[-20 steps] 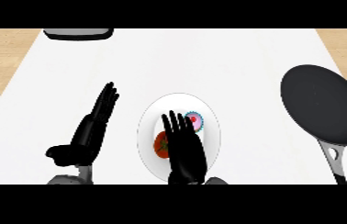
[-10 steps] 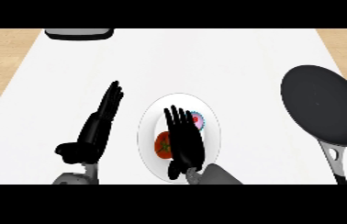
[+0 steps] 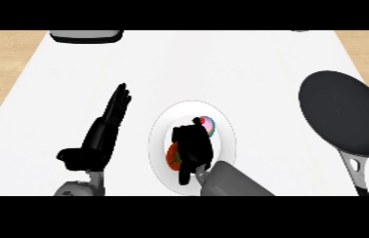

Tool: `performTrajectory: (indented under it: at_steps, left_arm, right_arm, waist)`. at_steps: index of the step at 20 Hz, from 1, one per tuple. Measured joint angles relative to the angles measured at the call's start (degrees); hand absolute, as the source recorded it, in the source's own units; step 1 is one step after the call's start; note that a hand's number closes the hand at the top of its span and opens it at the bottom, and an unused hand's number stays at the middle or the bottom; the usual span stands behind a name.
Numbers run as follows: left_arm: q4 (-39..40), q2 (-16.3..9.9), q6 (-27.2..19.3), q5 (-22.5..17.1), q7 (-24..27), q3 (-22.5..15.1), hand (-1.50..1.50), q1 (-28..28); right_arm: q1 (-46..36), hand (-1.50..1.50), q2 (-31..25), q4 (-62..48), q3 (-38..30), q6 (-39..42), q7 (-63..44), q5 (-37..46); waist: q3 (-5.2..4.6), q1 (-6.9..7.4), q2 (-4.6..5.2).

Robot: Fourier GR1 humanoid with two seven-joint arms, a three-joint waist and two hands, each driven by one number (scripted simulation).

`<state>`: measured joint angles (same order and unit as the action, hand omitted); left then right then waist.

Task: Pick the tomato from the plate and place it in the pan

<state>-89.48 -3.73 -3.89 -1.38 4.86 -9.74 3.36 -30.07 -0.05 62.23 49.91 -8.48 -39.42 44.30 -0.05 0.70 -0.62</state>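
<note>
Since a second ago the right robot hand [image 3: 193, 147] has come down over the plate [image 3: 227, 134] and its fingers, straight before, are now curled downward. They bend around the tomato [image 3: 173, 155], which lies on the plate and shows only as a red edge at the left side of this hand, so I judge the grasp is closing but not surely complete. The left robot hand [image 3: 101, 132] rests open on the surface [image 3: 216, 66], left of the plate, fingers straight. The pan [image 3: 338, 115] lies well apart to the right of the plate, its handle toward the near edge. The right hand is the nearer one, so the coming move would go rightward.
</note>
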Motion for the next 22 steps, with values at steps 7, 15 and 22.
performTrajectory:
  at_steps: [7,15,22]
  left_arm:
    - [-1.1,-0.6,1.3,-0.2,0.0,1.0,0.0,-0.8]
    - [-0.6,-0.1,1.4,0.2,0.9,1.4,0.0,-1.6]
    - [-0.8,0.0,1.0,0.6,0.7,1.5,0.0,-1.5]
  right_arm:
    - [-1.1,1.5,-0.1,-2.3,0.9,-3.5,1.1,2.9]
    - [1.0,1.5,-2.5,3.0,-0.9,-9.6,-4.0,12.6]
    - [-4.2,1.5,-7.3,0.1,-17.2,-11.3,-15.7,12.9]
  waist:
    - [0.01,-0.09,-0.27]
    - [0.02,-0.84,0.18]
    - [0.03,-1.3,0.46]
